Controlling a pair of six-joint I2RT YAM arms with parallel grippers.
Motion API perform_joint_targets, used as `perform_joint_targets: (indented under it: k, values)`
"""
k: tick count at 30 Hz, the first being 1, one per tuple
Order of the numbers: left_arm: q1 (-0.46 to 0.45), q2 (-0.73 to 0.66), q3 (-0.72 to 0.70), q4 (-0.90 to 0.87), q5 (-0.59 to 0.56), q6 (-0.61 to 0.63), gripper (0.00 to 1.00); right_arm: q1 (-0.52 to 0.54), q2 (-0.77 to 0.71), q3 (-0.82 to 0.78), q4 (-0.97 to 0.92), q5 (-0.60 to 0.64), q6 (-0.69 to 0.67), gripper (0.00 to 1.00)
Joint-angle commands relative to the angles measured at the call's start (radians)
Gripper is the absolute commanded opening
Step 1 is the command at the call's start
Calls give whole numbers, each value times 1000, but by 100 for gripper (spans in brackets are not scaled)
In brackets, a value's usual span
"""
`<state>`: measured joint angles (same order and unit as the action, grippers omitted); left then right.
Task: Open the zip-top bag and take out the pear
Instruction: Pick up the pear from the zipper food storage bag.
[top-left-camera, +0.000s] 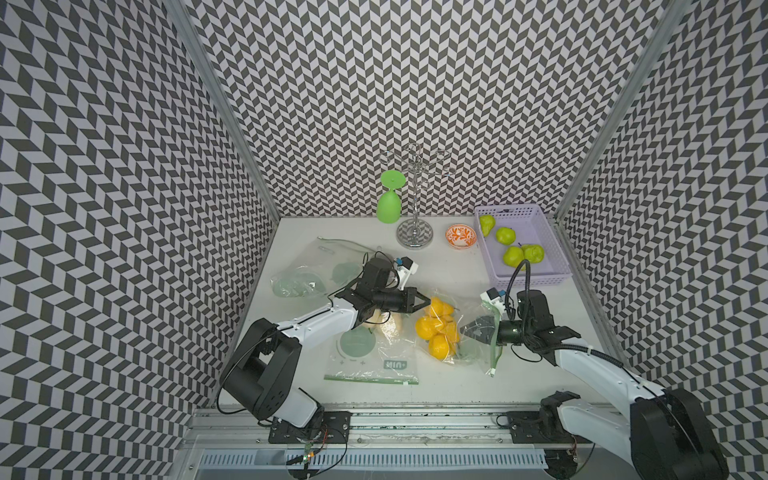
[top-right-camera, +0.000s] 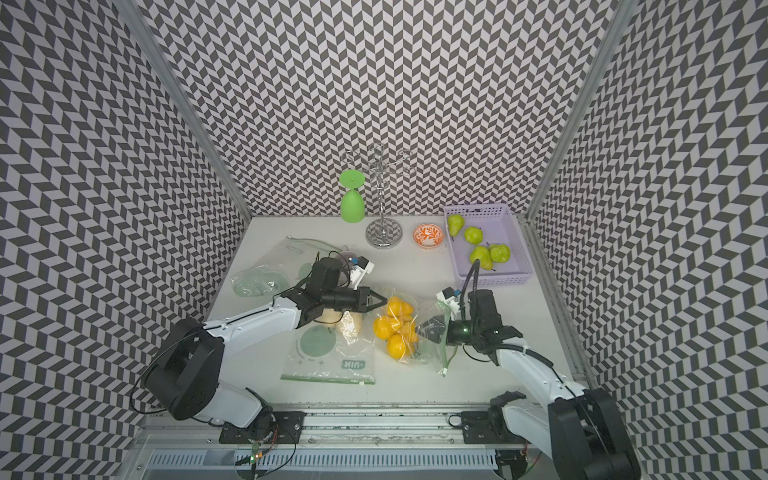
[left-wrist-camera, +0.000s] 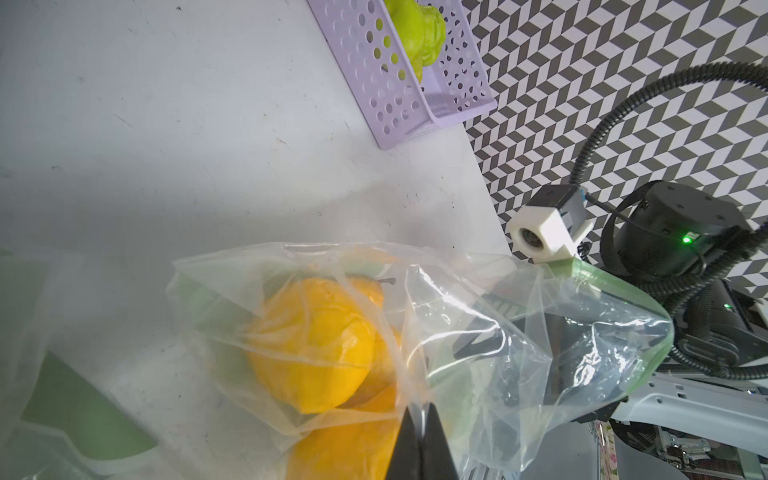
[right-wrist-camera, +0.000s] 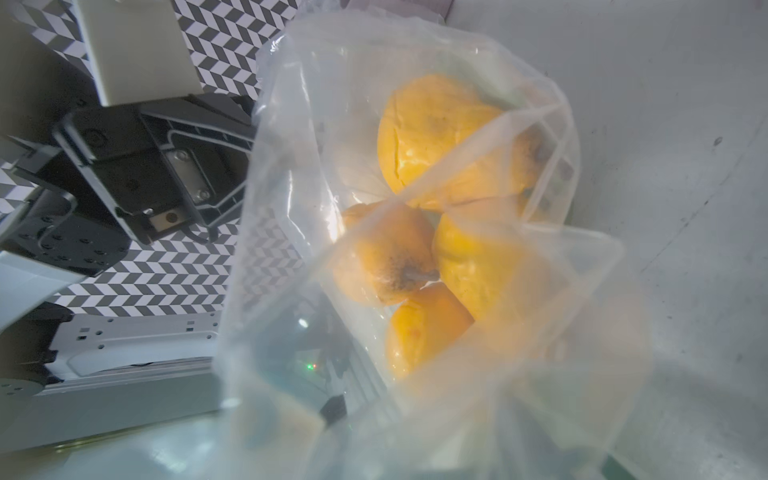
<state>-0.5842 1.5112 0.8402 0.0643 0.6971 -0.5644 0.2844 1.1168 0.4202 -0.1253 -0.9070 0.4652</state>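
– Pears: how many, and where?
– Four yellow pears (top-left-camera: 436, 328) show inside the zip-top bag (top-left-camera: 478, 357), which lies in the middle of the surface (top-left-camera: 457, 386). Four green pears (top-left-camera: 505, 235) lie in the lilac basket (top-left-camera: 536, 277) at the far right corner. At least two pale pears (top-left-camera: 390, 326) show in a second bag (top-left-camera: 374, 357), which lies flat near the front edge and partly under the left arm.
– Any other bags?
– A crumpled heap of film (top-left-camera: 307, 270) lies at the far left. Whether it is one bag or more, I cannot tell.
– What else stands there?
– One orange-patterned bowl (top-left-camera: 460, 236) sits just beside the basket. There is also one metal rack (top-left-camera: 414, 239), with one green goblet (top-left-camera: 388, 208) upside down next to its post.
– And the tools?
– The left tool (top-left-camera: 422, 304) is pinched tight on the zip-top bag at the side toward its own arm. The left wrist view shows film caught between its tips. The right tool (top-left-camera: 467, 330) reaches in through the bag's green-edged mouth with its jaws partly apart. It shows through the film just beside the yellow pears, and I cannot tell whether it touches one.
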Motion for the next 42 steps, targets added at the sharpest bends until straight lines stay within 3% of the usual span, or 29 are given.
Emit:
perform_joint_targets:
  k: [1,17,21,27,42]
  values:
    - [-8,5,-57,75,-5,-21,0,54,28,-13,90,25,15,58]
    - [-76,75,-136,116,-62,-8,0,164,230,29,169,154,1,59]
    - [-83,105,-145,124,-63,-1,0,163,229,35,209,190,36,64]
    - [-82,166,-111,110,-75,24,0,163,266,88,219,265,51,70]
    - [-82,355,4,62,-82,99,0,175,439,166,254,302,22,75]
